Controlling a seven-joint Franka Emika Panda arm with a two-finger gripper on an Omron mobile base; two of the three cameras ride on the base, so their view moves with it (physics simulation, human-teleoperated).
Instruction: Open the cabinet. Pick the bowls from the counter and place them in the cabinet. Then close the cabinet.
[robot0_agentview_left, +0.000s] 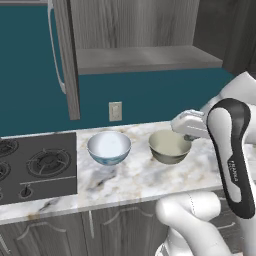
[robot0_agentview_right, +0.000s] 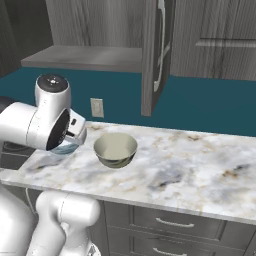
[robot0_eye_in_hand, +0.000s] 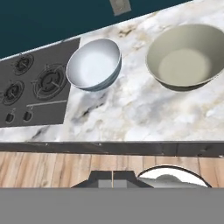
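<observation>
The cabinet (robot0_agentview_left: 145, 57) stands open; both bowls sit on the worktop (robot0_agentview_left: 130, 180). The hand (robot0_eye_in_hand: 113, 178), closed and empty, must open and descend on the cream bowl (robot0_agentview_left: 169, 146) or the white bowl (robot0_agentview_left: 109, 147).

The left base view looks from behind the arm on its left side, forward and down at the counter (robot0_agentview_left: 135, 180), with the cooktop (robot0_agentview_left: 35, 167) at its left and the open cabinet (robot0_agentview_left: 145, 57) above. The right base view looks from the other side at the same counter (robot0_agentview_right: 190, 165) and cabinet (robot0_agentview_right: 100, 55) — both views share the cream-olive bowl (robot0_agentview_left: 170, 146) (robot0_agentview_right: 115, 149) and the wall outlet (robot0_agentview_left: 115, 111) (robot0_agentview_right: 97, 107). The hand view looks steeply down, tilted, from above the counter's front edge — near to the white bowl (robot0_eye_in_hand: 93, 64), the other bowl (robot0_eye_in_hand: 188, 56) and the cooktop (robot0_eye_in_hand: 35, 89).
</observation>
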